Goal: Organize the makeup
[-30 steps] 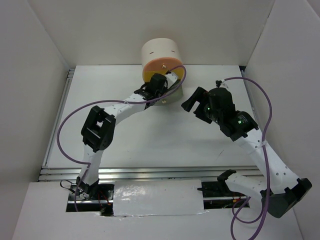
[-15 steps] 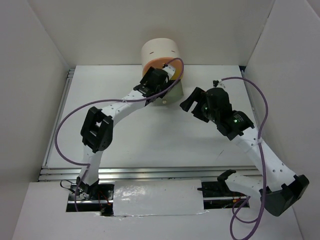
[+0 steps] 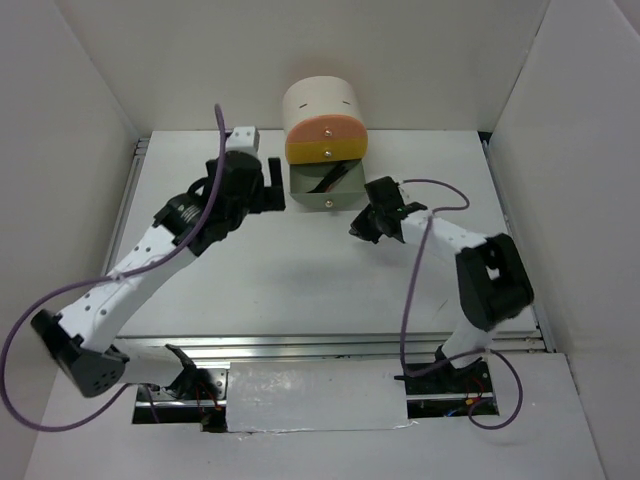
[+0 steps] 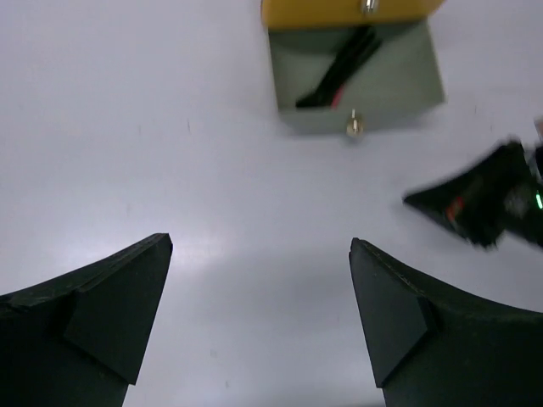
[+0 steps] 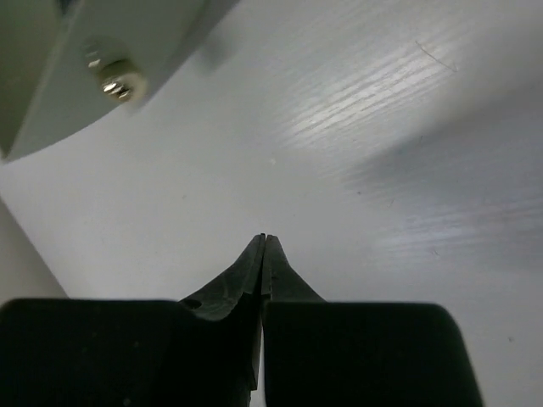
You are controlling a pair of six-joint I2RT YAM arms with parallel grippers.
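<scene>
The makeup in view is a pair of thin black sticks (image 3: 330, 178) lying slantwise inside the pulled-out green drawer (image 3: 345, 190) of the cream organizer (image 3: 322, 100). In the left wrist view these black sticks (image 4: 338, 78) rest in the green drawer (image 4: 407, 80), behind its brass knob (image 4: 354, 127). My left gripper (image 3: 272, 190) hovers left of the drawer, open and empty (image 4: 260, 246). My right gripper (image 3: 357, 229) sits low in front and right of the drawer, shut on nothing (image 5: 265, 237). The drawer's front and knob (image 5: 114, 80) show at upper left in the right wrist view.
An orange drawer front (image 3: 326, 140) sits shut above the green one. White walls enclose the table (image 3: 300, 270) at left, back and right. The right gripper (image 4: 484, 199) shows as a dark shape at the right edge of the left wrist view.
The left arm pulled back from the organizer to the left and its jaws opened wide. The right arm came down toward the drawer's front corner and its jaws closed. The open green drawer now shows.
</scene>
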